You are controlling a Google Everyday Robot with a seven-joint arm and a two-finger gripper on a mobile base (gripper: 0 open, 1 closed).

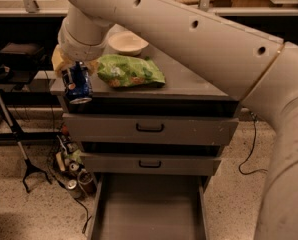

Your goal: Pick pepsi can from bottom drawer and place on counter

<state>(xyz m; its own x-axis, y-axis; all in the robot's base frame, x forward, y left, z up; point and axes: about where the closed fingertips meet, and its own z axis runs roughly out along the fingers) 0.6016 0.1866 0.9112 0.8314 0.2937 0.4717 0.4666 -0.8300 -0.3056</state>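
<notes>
My gripper (75, 79) is shut on the pepsi can (77, 86), a blue can with white and red markings, tilted with its silver top pointing down toward me. It hangs in the air over the front left corner of the counter (189, 82). The bottom drawer (149, 209) stands pulled open below, its grey floor bare. My large beige arm crosses the frame from the right and hides part of the counter.
A green chip bag (130, 71) lies on the counter just right of the can, and a white bowl (127, 42) stands behind it. Two closed drawers with black handles (150, 128) sit above the open one. Cans and cables (74, 176) lie on the floor at left.
</notes>
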